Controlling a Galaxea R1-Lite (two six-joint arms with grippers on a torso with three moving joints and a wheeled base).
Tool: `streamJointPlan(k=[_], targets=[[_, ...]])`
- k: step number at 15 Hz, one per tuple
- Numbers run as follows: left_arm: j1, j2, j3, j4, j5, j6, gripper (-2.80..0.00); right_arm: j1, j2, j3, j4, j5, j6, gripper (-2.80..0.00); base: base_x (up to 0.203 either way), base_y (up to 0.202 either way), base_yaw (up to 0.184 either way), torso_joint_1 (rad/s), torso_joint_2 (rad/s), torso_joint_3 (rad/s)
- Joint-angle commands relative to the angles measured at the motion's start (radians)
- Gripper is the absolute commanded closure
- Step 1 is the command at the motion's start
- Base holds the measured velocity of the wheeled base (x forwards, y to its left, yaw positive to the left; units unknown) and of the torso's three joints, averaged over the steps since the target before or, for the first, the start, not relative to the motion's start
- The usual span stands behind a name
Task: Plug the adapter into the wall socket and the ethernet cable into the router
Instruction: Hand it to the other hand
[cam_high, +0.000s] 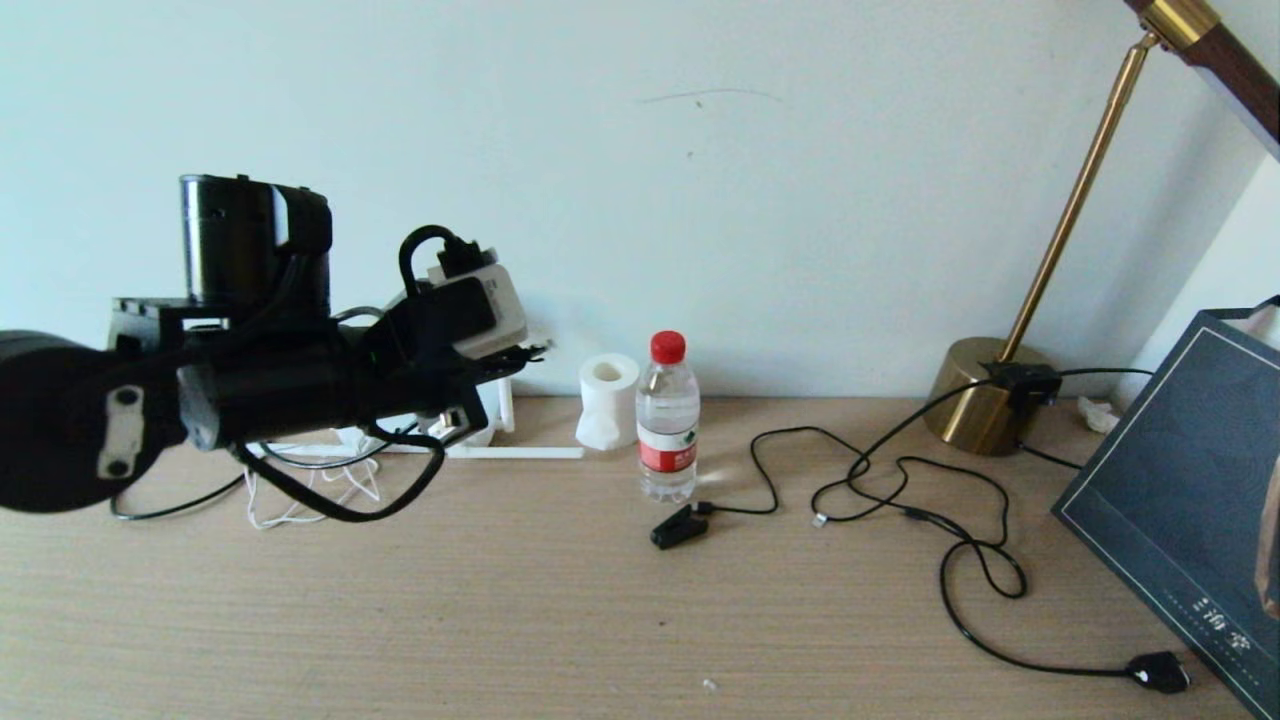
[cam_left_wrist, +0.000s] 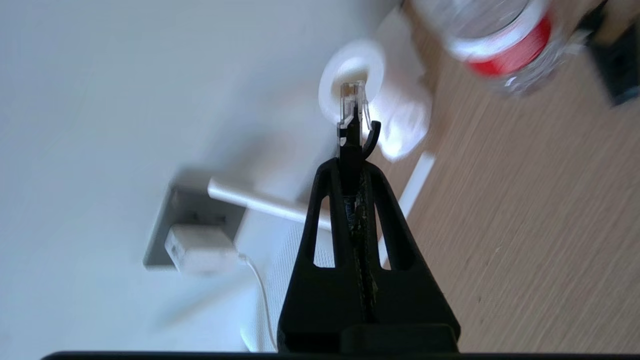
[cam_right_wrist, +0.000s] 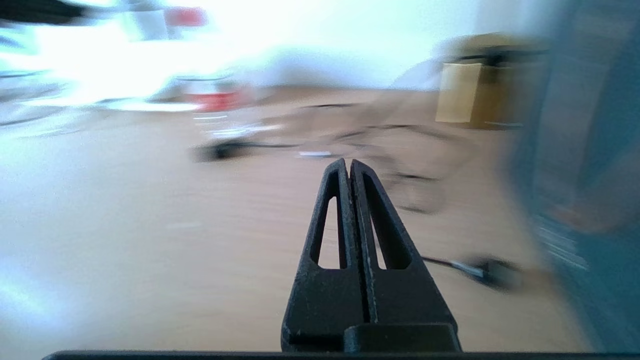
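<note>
Black rubber boot and clear plug tip of the ethernet cable (cam_left_wrist: 352, 117) stuck out beyond the left gripper (cam_left_wrist: 353, 165), whose fingers pinched it tight so the tip led the way. That gripper hung at nine o'clock of the water bottle (cam_high: 668, 420), above the router (cam_high: 495, 415). Already seated, the adapter (cam_left_wrist: 200, 248) sat in the wall socket (cam_left_wrist: 192, 215). Empty and closed, the right gripper (cam_right_wrist: 349, 167) moved quickly over the desk (cam_high: 500, 600).
</note>
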Motion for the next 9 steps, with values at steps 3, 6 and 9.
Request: streamJointPlan(k=[3,6,9], targets=[[-0.065,-0.026,-0.001,0.002,0.000,0.089,0.00,0.008,0.590,-0.312,0.029,0.238,0.046,0.00,0.000,0.000,0.000,0.000,0.00,0.000],[-0.100,-0.016,-0.022,-0.008,0.038,0.106,0.00,0.120,0.847,-0.496,0.009,0.282,0.061,-2.80,0.000,0.000,0.000,0.000,0.00,0.000],[-0.103,-0.018,-0.023,-0.011,0.065,0.135,0.00,0.342,1.049,-0.573,-0.073,0.151,0.069,-2.80,0.000,0.000,0.000,0.000,0.00,0.000]])
